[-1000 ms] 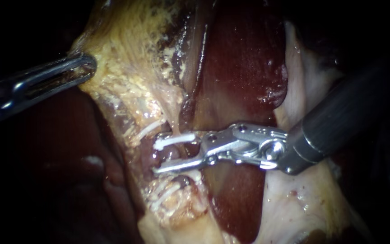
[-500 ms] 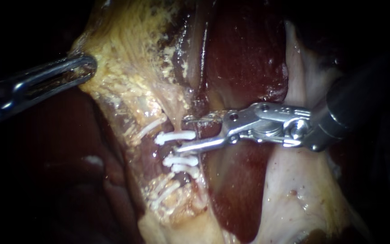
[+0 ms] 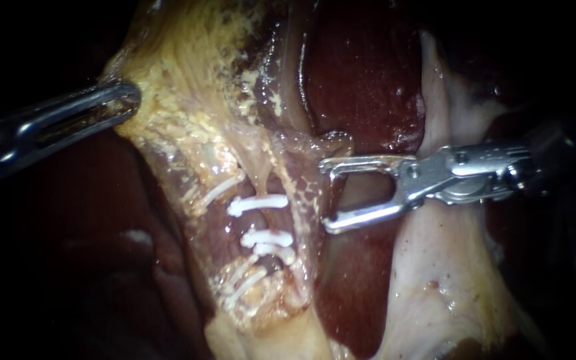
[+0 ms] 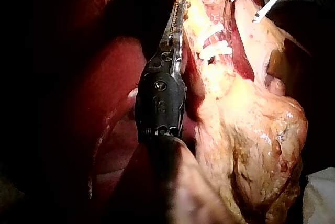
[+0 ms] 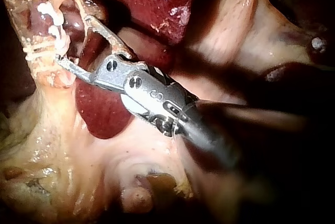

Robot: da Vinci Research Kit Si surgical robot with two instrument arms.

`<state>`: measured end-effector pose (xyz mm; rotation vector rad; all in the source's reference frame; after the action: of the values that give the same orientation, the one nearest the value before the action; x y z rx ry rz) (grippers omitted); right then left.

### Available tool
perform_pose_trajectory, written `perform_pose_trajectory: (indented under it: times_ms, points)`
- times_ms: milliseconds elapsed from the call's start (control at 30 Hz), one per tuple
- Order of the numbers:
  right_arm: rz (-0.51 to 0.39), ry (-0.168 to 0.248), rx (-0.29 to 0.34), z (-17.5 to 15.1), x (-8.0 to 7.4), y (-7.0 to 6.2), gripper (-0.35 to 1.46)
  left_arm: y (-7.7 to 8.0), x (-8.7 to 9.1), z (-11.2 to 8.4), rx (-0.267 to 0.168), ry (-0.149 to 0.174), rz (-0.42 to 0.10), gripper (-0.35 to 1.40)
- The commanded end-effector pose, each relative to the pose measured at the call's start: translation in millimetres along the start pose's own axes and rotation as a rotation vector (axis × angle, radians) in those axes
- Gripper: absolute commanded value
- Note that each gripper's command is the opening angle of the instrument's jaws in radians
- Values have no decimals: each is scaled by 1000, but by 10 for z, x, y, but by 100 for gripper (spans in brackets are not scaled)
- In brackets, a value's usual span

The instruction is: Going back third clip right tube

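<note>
Three white clips (image 3: 259, 203) (image 3: 267, 237) (image 3: 276, 251) sit across a pale tube (image 3: 256, 221) running down the middle of the endoscope view. My right instrument (image 3: 326, 195) is to the right of the tube and clear of it, its jaws wide open and empty. My left instrument (image 3: 120, 101) is at the upper left with its jaws shut on the yellow fatty edge of the gallbladder (image 3: 181, 80). The left wrist view shows those jaws (image 4: 178, 17) beside the clips (image 4: 214, 46). In the right wrist view the open jaws (image 5: 73, 41) are close to the clips (image 5: 49, 12).
Dark red liver (image 3: 361, 80) lies behind and below the right instrument's jaws. A pale flap of tissue (image 3: 435, 267) runs under its shaft at the right. More liver (image 3: 88, 220) fills the dark lower left. The gallbladder's yellow bulk (image 4: 251, 145) hangs beside the left instrument.
My right instrument has drawn back to the right and slightly up, away from the tube, jaws open. The same white clips still show on the tube. The left instrument holds still.
</note>
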<state>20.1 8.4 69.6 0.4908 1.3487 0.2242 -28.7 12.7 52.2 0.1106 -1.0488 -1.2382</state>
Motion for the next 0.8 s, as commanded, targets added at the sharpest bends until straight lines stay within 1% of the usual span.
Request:
perform_pose_trajectory:
  times_ms: [33, 167, 267, 367, 433, 500, 633, 667, 733, 800]
  points:
    - [-4, 3, 1, -1, 3, -1, 60, 0, 0, 1, 0, 0, 0, -35]
    - [-15, 6, 3, 0, 10, -6, 60, -1, 1, 3, -2, -1, 0, -35]
    - [-21, 6, 2, 1, 10, -6, 60, -3, 5, 6, -7, -4, 1, -35]
    - [-21, 6, 2, 2, 9, -6, 60, -3, 12, 14, 0, -8, 4, -35]
    - [-21, 6, 2, 2, 9, -6, 60, -2, 17, 20, -1, -1, 6, -35]
    - [-21, 6, 2, 2, 9, -6, 60, 0, 26, 31, 3, 9, 11, -35]
    - [-21, 5, -1, 2, 10, -7, 60, 4, 47, 60, 9, 33, 21, -35]
    - [-21, 5, -1, 2, 10, -7, 60, 5, 50, 65, 8, 34, 22, -35]
    - [-21, 5, -2, 3, 10, -8, 60, 5, 58, 82, 13, 42, 25, -35]
    - [-21, 5, -2, 4, 11, -9, 60, 3, 60, 95, 18, 48, 25, -35]
